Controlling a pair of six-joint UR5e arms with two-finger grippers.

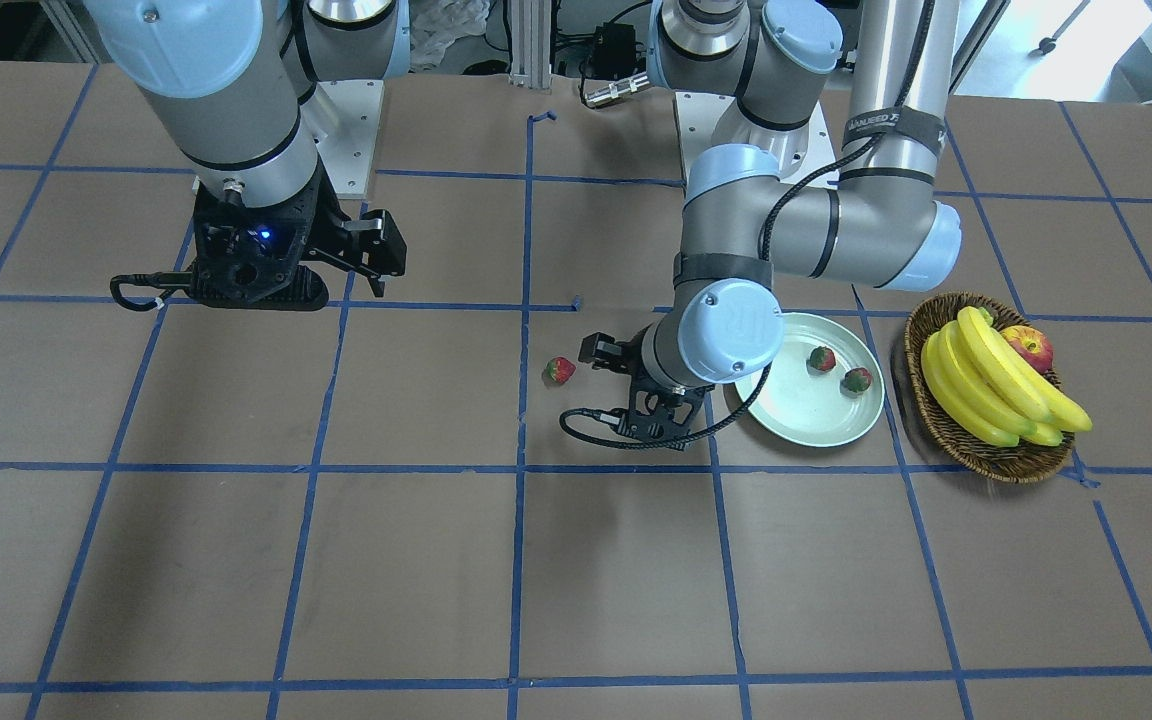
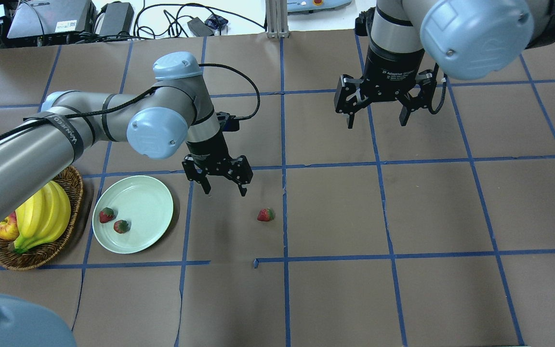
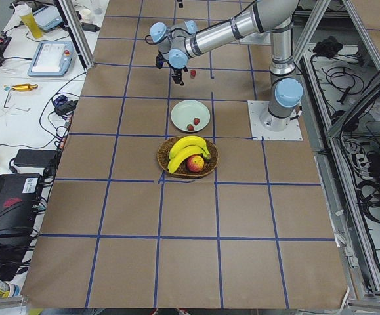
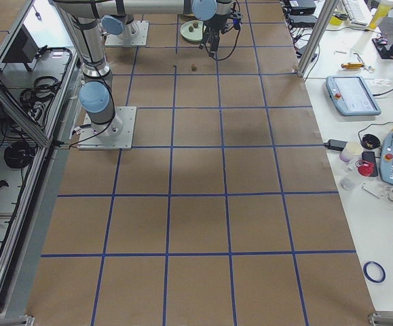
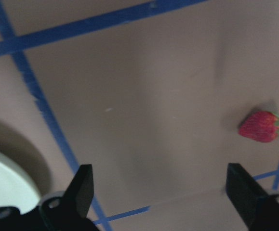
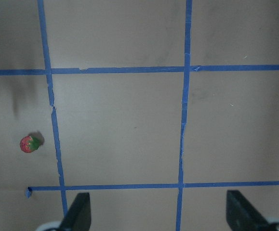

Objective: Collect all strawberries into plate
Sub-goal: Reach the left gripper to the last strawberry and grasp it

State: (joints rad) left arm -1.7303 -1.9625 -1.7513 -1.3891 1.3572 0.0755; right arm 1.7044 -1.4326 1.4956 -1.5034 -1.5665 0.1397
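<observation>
Left gripper (image 2: 225,192) spread wide, empty, near the stray strawberry (image 2: 266,214) — right gripper (image 2: 376,124) wide too, holding nothing

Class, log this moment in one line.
plate: two strawberries | third strawberry: on table | left gripper: jaws open, between plate and third strawberry | right gripper: jaws open, empty

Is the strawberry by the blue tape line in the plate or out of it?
Out. The strawberry lies on the bare table, apart from the plate, which holds the other two strawberries.
</observation>
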